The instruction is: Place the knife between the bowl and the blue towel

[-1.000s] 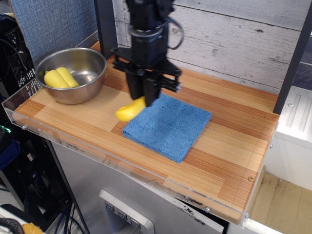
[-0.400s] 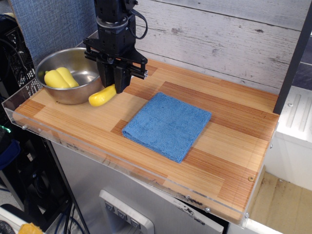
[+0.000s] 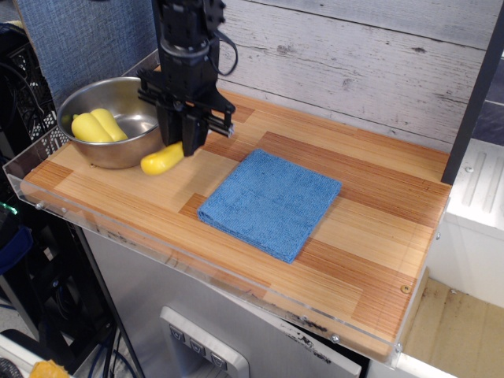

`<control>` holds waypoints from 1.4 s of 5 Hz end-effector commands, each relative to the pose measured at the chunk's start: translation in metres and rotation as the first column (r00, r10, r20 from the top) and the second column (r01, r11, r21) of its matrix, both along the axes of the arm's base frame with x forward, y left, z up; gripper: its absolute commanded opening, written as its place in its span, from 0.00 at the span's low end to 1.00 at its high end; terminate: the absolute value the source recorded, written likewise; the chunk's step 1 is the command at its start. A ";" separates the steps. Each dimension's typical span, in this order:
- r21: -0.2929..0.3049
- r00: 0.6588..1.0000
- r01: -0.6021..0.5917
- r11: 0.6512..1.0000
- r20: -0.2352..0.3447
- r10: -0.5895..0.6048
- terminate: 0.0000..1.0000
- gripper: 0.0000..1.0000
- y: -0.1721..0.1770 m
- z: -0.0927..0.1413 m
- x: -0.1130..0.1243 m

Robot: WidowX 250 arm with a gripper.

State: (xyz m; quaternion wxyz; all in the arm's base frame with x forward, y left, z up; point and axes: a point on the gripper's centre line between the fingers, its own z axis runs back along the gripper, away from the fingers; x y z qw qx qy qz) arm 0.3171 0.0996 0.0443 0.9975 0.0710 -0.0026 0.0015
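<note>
My black gripper hangs between the steel bowl and the blue towel, close to the bowl's right rim. It is shut on the knife. Only the knife's chunky yellow handle shows, sticking out to the lower left just above the wooden table; the white blade is hidden between the fingers. The bowl stands at the table's left end. The towel lies flat in the middle of the table, apart from the gripper.
A yellow vegetable-shaped object lies inside the bowl. A clear plastic lip runs along the table's front and left edges. A grey plank wall stands behind. A black post rises at the right.
The gripper carried the knife left from over the towel's near-left corner to beside the bowl, then lowered it slightly toward the table. Bowl and towel did not move.
</note>
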 end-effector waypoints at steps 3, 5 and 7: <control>-0.046 0.998 0.049 0.998 0.037 -0.047 0.00 1.00 0.001 0.024 0.003; -0.106 0.986 0.031 0.994 0.165 -0.013 0.00 1.00 -0.031 0.108 -0.008; -0.115 0.984 0.077 0.990 0.169 -0.057 0.00 1.00 -0.066 0.119 -0.019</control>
